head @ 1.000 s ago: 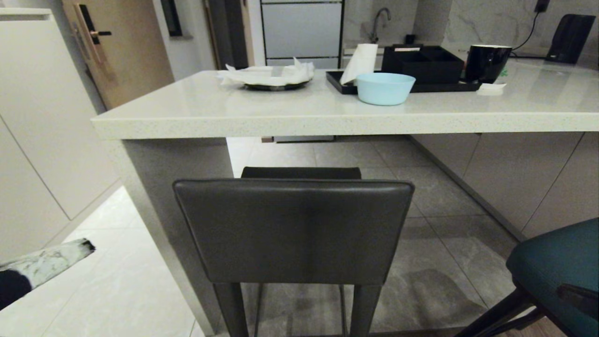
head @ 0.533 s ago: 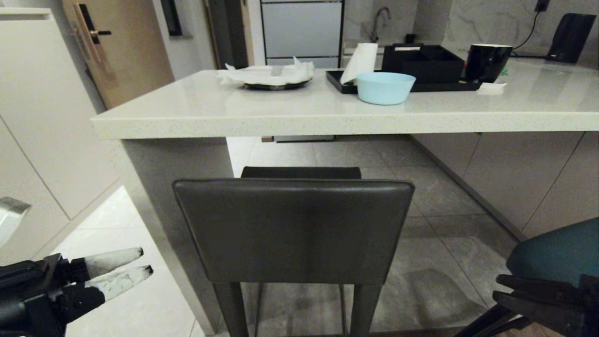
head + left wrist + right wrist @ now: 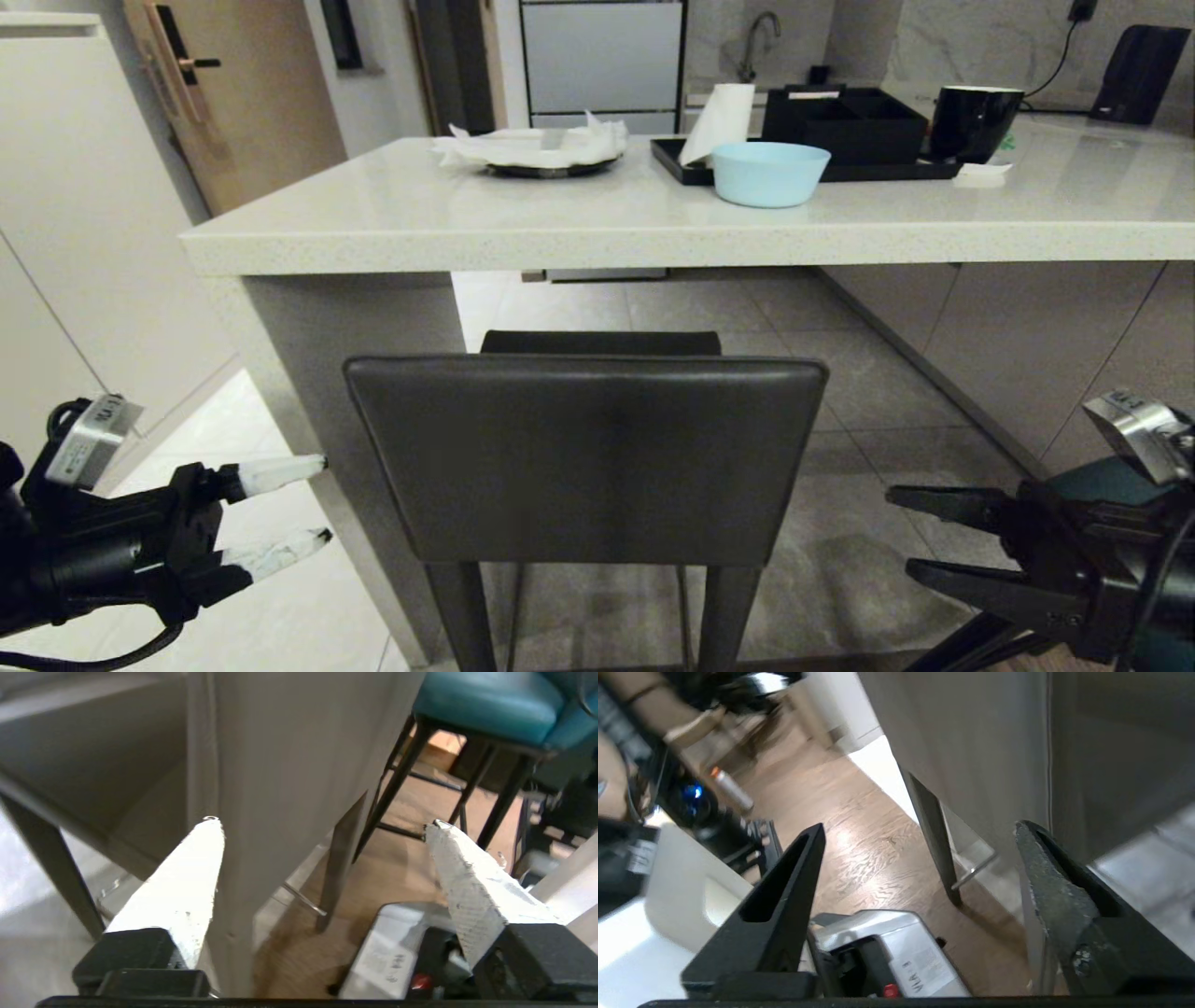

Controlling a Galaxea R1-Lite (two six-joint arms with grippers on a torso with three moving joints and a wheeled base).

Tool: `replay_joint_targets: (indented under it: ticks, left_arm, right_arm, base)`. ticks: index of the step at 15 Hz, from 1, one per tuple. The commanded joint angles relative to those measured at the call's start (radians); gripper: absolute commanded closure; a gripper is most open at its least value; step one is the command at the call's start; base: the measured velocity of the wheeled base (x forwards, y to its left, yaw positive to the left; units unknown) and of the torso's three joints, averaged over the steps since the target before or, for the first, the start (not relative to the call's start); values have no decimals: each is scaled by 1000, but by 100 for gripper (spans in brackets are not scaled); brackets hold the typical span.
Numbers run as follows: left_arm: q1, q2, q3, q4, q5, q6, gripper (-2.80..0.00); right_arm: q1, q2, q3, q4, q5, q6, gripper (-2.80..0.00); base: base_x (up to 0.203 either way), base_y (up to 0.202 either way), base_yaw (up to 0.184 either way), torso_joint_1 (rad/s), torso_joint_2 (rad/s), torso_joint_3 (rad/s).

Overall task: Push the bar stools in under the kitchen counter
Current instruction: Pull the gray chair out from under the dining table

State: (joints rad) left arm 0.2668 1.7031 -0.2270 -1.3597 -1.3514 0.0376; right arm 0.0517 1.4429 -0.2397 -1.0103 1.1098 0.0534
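Observation:
The dark grey bar stool (image 3: pixel 585 457) stands straight ahead, its square back towards me and its seat partly under the kitchen counter (image 3: pixel 597 238). My left gripper (image 3: pixel 323 497) hovers open just left of the stool's back, apart from it. My right gripper (image 3: pixel 901 532) is open at the right, a gap away from the back. The teal bar stool (image 3: pixel 1083 474) is mostly hidden behind my right arm; its seat (image 3: pixel 486 704) shows in the left wrist view. Both wrist views show empty fingers, left gripper (image 3: pixel 322 821) and right gripper (image 3: pixel 919 827), and a grey stool leg (image 3: pixel 931 826).
On the counter sit a light blue bowl (image 3: pixel 769 174), a black tray with an organiser (image 3: pixel 840 131), a paper roll (image 3: pixel 721 121), a black mug (image 3: pixel 971 121) and a plate of crumpled paper (image 3: pixel 541 149). Cabinets (image 3: pixel 75 233) stand at the left. A person's arm (image 3: pixel 626 690) shows in the right wrist view.
Both arms have come into the head view on either side of the grey stool, and both grippers have opened wide. The stool and counter have not moved.

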Motion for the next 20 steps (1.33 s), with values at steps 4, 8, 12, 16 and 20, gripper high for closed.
replay_joint_targets:
  ticks: [4,8,12,16,20]
  left_arm:
    - [-68,252,-27,-170,-47,-9,-280]
    - [-98,253,-122,-170,-47,-68,-280]
    - [-114,274,-229,-170,-34,-129,-280]
    - [-119,269,-228,-170,-24,-134,-280]
    - [-145,249,-203,-170,-3,-148,-280]
  right_arm:
    - [21,287,-97,-88,12,-148,-280]
    - [31,344,-176,-90,4,-149,-280]
    - [93,389,-237,-90,-42,-147,-280]
    - [175,404,-277,-90,-63,-125,-280]
    - [224,403,-253,-107,-114,-122,-280]
  base:
    - [0,0,0,0,0,0]
    - [0,0,0,0,0,0]
    - [0,0,0,0,0,0]
    - [0,0,0,0,0,0]
    - [0,0,0,0,0,0]
